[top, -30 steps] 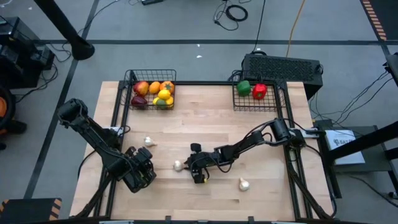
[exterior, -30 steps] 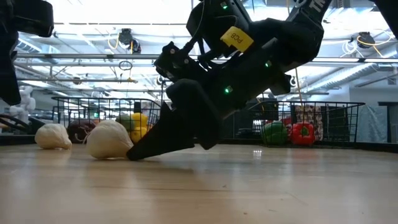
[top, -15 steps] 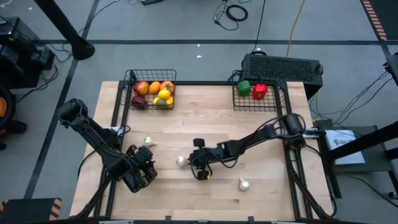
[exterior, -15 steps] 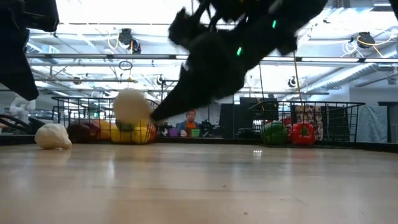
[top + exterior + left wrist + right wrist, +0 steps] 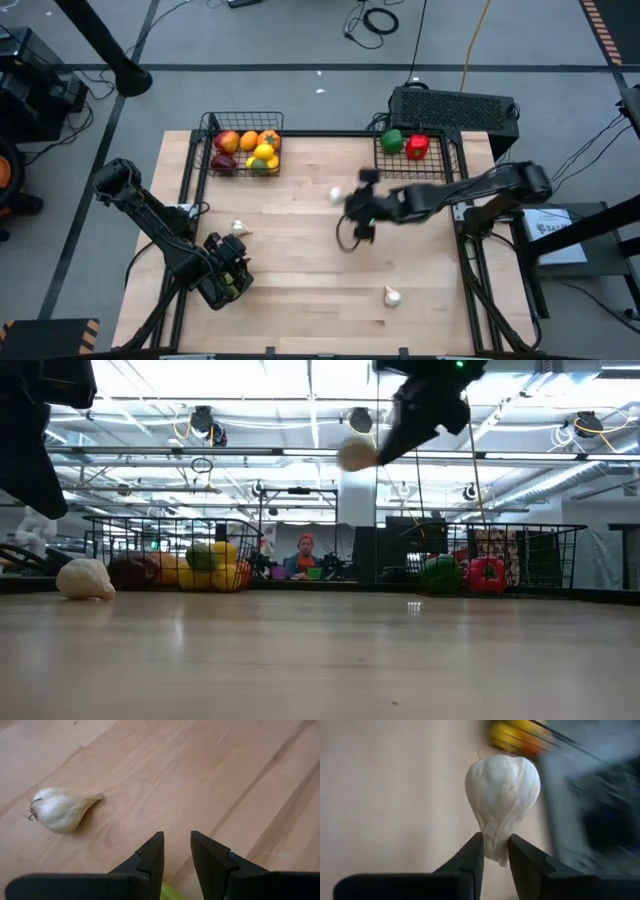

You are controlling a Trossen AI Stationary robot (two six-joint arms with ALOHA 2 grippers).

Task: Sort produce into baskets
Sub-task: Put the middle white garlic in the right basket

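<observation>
My right gripper [image 5: 350,203] hangs high over the middle of the table, shut on a white garlic bulb [image 5: 502,787] that also shows in the high view [image 5: 336,195] and the low view [image 5: 357,454]. Two more garlic bulbs lie on the wood: one at the left [image 5: 238,229], also in the left wrist view [image 5: 60,809], and one near the front [image 5: 392,296]. The left basket [image 5: 212,125] holds several produce pieces. The right basket [image 5: 445,165] holds a green and a red pepper. My left gripper [image 5: 176,851] stands at the front left [image 5: 228,280], with a yellow-green piece [image 5: 169,893] back between its fingers. My left gripper has the yellow-green piece [image 5: 169,893] far back between its two fingers, and the fingertips stand a little apart over bare wood. Only a sliver shows, since the gripper's body hides the rest. My right gripper pinches the garlic's tapered stem end [image 5: 495,851] between its two fingertips. The fingers slant down from the table's right side. The bulb juts out past the fingertips, lifted well clear of the table.
A black box with vents [image 5: 455,108] stands behind the right basket. Bare wood lies between the two baskets and across the table's middle. A person [image 5: 305,550] sits in the room far beyond the table.
My right gripper has lifted the garlic off the wood near the table's middle front and carried it up and toward the far right, toward the right basket, tipping its fingers more steeply down. The garlic now hangs clear of the table.
</observation>
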